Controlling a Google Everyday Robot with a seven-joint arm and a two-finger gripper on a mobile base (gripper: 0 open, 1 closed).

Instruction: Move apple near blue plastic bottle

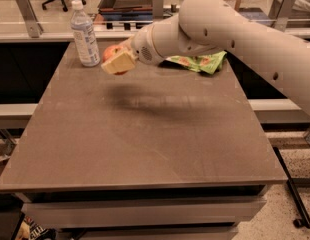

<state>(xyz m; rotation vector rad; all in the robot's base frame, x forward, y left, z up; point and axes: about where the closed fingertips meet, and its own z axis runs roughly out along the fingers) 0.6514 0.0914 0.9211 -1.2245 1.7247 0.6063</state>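
My gripper is shut on the red-orange apple and holds it in the air above the far left part of the table. The apple is partly hidden by the pale fingers. The blue plastic bottle, clear bluish with a white cap and pale label, stands upright at the table's far left corner. The apple is just right of the bottle, a small gap apart.
A flat green snack bag lies at the far side of the brown table, partly hidden behind my arm. A metal rail and a counter with a tray run behind the table.
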